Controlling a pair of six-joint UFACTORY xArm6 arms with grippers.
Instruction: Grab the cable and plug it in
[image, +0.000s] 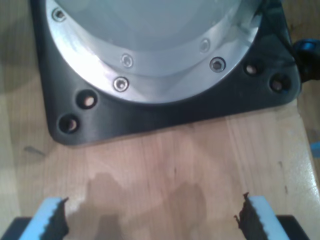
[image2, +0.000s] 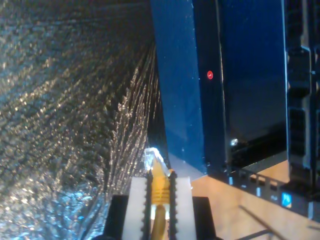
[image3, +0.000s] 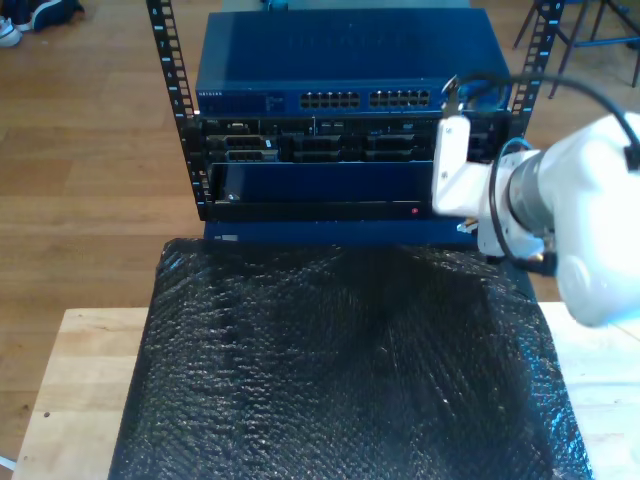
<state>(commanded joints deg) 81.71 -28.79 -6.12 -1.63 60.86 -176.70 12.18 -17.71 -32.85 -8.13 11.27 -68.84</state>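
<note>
Take the blue rack unit (image3: 345, 60) as your landmark; everything below is placed against it.

In front of it, the black bubble-wrap sheet (image3: 340, 370) covers most of the wooden table (image3: 75, 370); you cannot tell what lies beneath the sheet. At the exterior view's right, a white arm (image3: 570, 215) reaches in front of the rack and covers that end of its lower panels. Its gripper tip is hard to make out there, lost against the dark equipment. The row of ports (image3: 365, 99) on the rack's front is visible, but too small to read individually.

My second gripper (image2: 160, 197) is clamped narrowly on the cable (image2: 159, 187), just off the corner of the blue unit and not touching it. You can see the yellow boot squeezed between the white pads (image2: 136, 205), with the clear plug (image2: 152, 155) sticking out ahead of them. The plug is blurred, so its latch side cannot be told. The rest of the cable is cut off behind the gripper.

My first gripper (image: 152, 217) stands wide apart, holding nothing, over bare wood beside a black base plate (image: 165, 117) under a round metal flange (image: 155, 50). Only its fingertips (image: 52, 217) show.
</note>
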